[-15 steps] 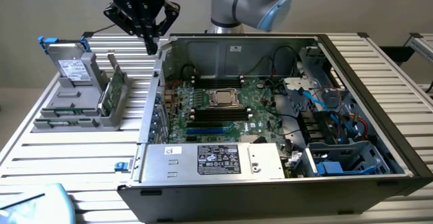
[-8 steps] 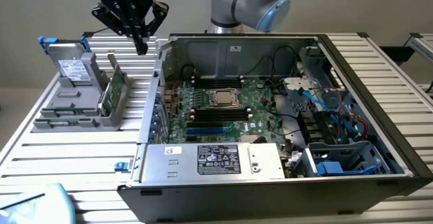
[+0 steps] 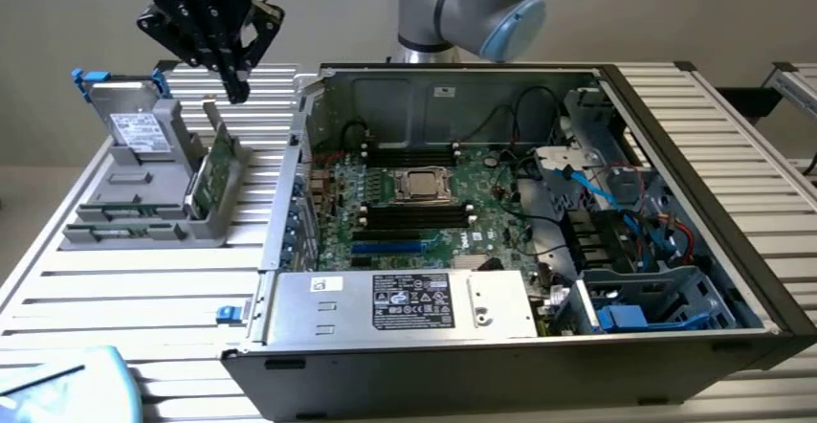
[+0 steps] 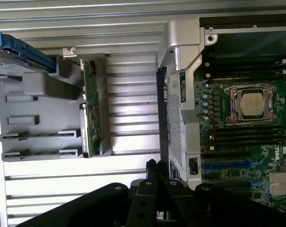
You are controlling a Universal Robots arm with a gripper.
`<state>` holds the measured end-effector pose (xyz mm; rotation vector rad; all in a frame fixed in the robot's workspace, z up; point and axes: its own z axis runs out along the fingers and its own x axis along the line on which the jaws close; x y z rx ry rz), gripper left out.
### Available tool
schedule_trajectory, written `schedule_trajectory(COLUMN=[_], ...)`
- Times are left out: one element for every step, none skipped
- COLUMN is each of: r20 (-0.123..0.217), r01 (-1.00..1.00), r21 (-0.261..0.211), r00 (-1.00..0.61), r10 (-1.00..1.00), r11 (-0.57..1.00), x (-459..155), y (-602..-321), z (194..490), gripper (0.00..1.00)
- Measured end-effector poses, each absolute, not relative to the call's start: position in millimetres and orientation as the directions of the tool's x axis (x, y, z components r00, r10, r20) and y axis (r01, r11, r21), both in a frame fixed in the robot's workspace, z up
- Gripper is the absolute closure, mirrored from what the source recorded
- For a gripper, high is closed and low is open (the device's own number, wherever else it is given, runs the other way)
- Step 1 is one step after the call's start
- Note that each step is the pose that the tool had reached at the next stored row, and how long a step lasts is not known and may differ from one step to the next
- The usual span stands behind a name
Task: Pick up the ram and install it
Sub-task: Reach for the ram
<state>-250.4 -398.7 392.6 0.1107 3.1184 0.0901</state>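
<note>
The ram (image 3: 213, 167) is a slim green stick standing on edge in a slot across the near end of a grey holder (image 3: 134, 208), at the exterior view's left beside the open computer case. In the wrist view the ram (image 4: 91, 111) is seen edge-on against the grey holder (image 4: 39, 101). My gripper (image 3: 237, 86) hangs high up to the right of the holder, clear of it, with its black fingers (image 4: 151, 169) pressed together and nothing between them. Inside the case, the green motherboard (image 3: 492, 208) carries long black slots (image 3: 411, 216) on both sides of the processor socket (image 3: 419, 185).
A drive in a blue bracket (image 3: 133, 128) stands at the holder's far end. The case wall (image 3: 301, 117) rises between holder and motherboard. A power supply (image 3: 396, 300) lies at the case front, cables (image 3: 626, 203) at the exterior view's right. Everything rests on a slatted metal table (image 3: 115, 299).
</note>
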Motion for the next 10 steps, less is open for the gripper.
schedule_trajectory(r20=[-0.018, -0.017, -0.017, -0.017, -0.016, -0.016, -0.015, -0.015, -0.014, -0.014], r01=[0.070, 0.070, 0.070, 0.070, 0.070, 0.070, 0.070, 0.070, 0.070, 0.070], r21=[0.060, 0.061, 0.062, 0.064, 0.065, 0.066, 0.067, 0.069, 0.070, 0.071], r00=[-0.997, -0.997, -0.997, -0.997, -0.997, -0.997, -0.997, -0.997, -0.997, -0.997], r10=[0.071, 0.071, 0.071, 0.072, 0.072, 0.071, 0.071, 0.071, 0.072, 0.072], r11=[0.996, 0.996, 0.996, 0.995, 0.995, 0.995, 0.995, 0.995, 0.995, 0.995], x=[-254.5, -258.8, -263.4, -267.7, -272.2, -276.4, -280.9, -284.9, -289.3, -293.5], y=[-398.7, -398.8, -398.7, -398.7, -398.7, -398.7, -398.8, -398.8, -398.7, -398.7], z=[392.6, 392.6, 392.6, 392.6, 392.6, 392.6, 392.6, 392.6, 392.6, 392.6], gripper=[0.90, 0.90, 0.90, 0.90, 0.90, 0.90, 0.90, 0.90, 0.90, 0.90])
